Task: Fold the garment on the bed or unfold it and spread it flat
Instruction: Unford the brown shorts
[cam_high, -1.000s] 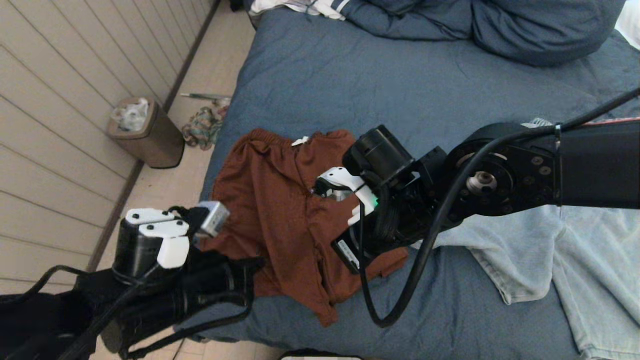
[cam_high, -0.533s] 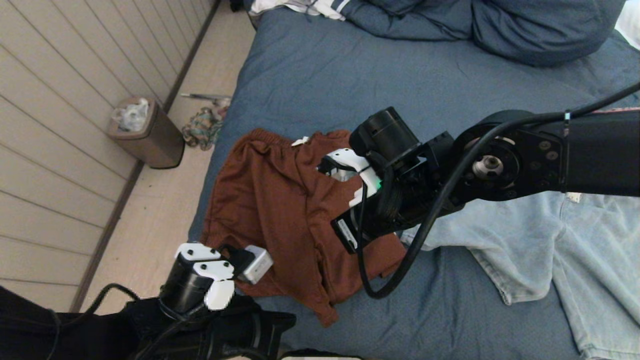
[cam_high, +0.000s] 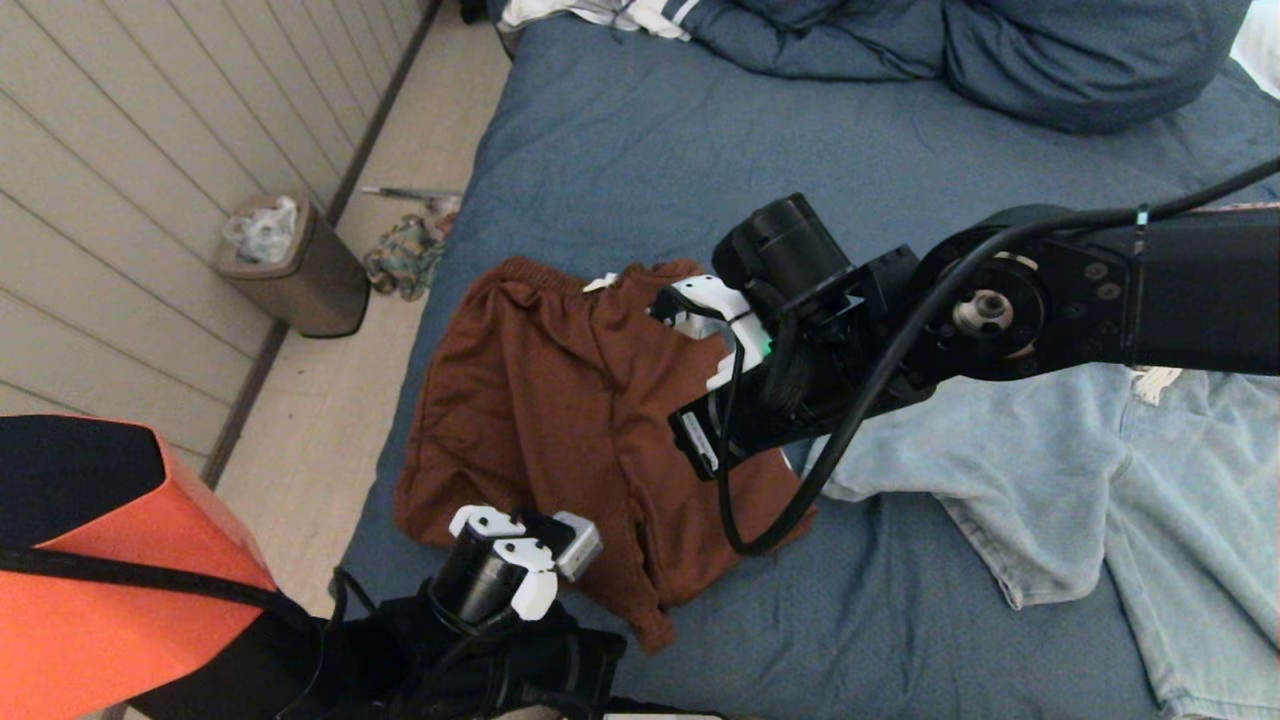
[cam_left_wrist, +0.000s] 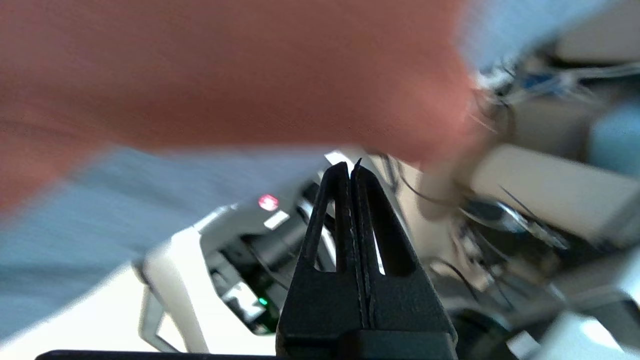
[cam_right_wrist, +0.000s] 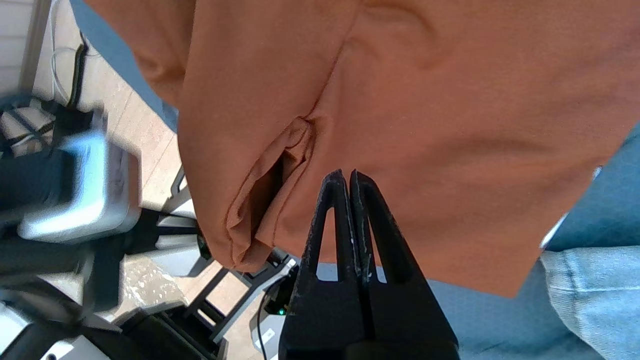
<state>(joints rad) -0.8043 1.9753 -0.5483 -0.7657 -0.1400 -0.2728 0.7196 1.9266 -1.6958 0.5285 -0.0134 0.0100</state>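
Risk of snagging or bunching the rust-brown shorts (cam_high: 560, 420), spread on the bed (cam_high: 700, 170) near its left edge, with both the left gripper (cam_left_wrist: 351, 167) and right gripper (cam_right_wrist: 346, 175) pinched together, empty, just above them.

Your count of what lay around the two grippers

You had two garments: one rust-brown pair of shorts (cam_high: 540, 400) under both grippers, one pale-blue pair of jeans (cam_high: 1100, 480) beside the right; one bin (cam_high: 290, 262).
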